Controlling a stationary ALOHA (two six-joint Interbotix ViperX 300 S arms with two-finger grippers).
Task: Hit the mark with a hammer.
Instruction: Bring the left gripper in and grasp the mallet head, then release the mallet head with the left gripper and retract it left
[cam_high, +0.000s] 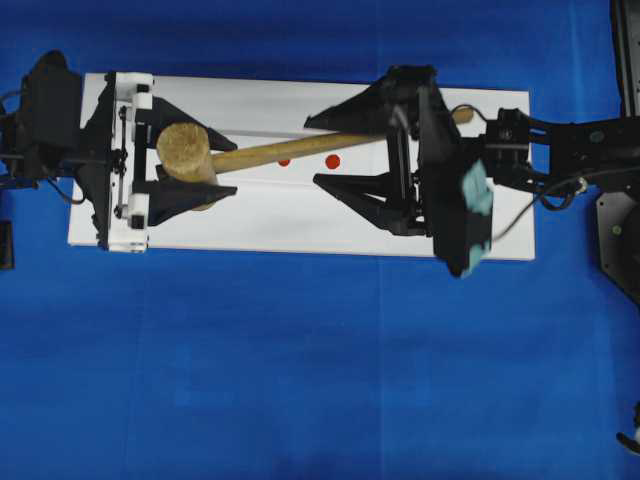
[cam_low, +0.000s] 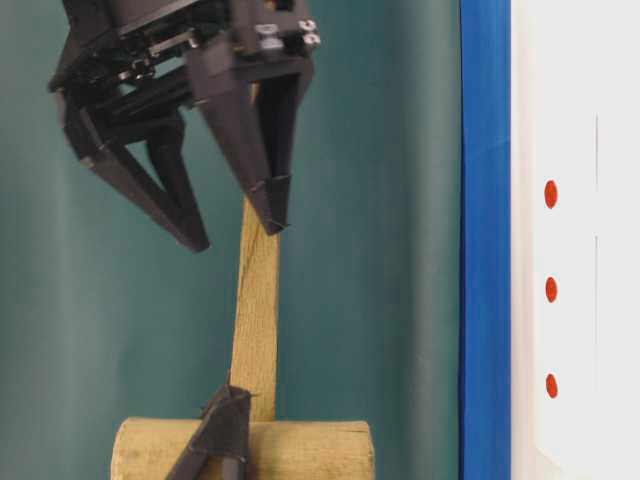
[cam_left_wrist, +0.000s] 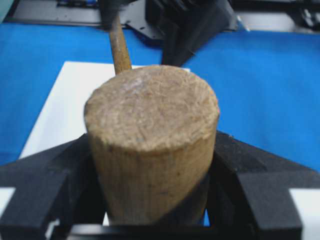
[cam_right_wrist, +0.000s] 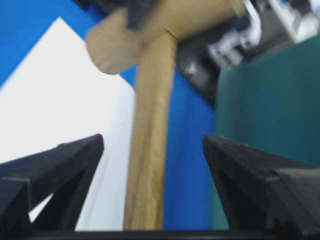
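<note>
Clearly the left gripper (cam_high: 182, 170) is clamped on the hammer (cam_high: 260, 153), its two black triangular fingers (cam_left_wrist: 47, 185) pressed against opposite sides of the thick cylindrical head, which fills the left wrist view with a rough, fibrous, light-brown end face. From that grip the long straight handle runs away toward the right gripper (cam_high: 335, 150), whose black fingers (cam_right_wrist: 55, 165) stand wide apart with the shaft passing between them; in the right wrist view there is clear space on both sides of the wood, though in the table-level view one fingertip sits right at the shaft's edge and whether it touches cannot be told. The handle's far end pokes out beyond the right wrist body in the overhead view. Beneath both grippers lies a flat white board (cam_high: 300, 225), smooth and rectangular, and on it, under and just beside the handle between the two grippers, are small round red marks (cam_high: 333, 161); the table-level view shows three of them in a row, while from above the handle partly hides one. The hammer head is held up off the board near its left end, and the shaft slants slightly across the board's length. Around the board spreads a bright blue cloth (cam_high: 300, 380) with faint creases, matte against the glossy white. A teal-coloured piece (cam_high: 476, 190) is fixed on the right wrist body, behind its fingers.
</note>
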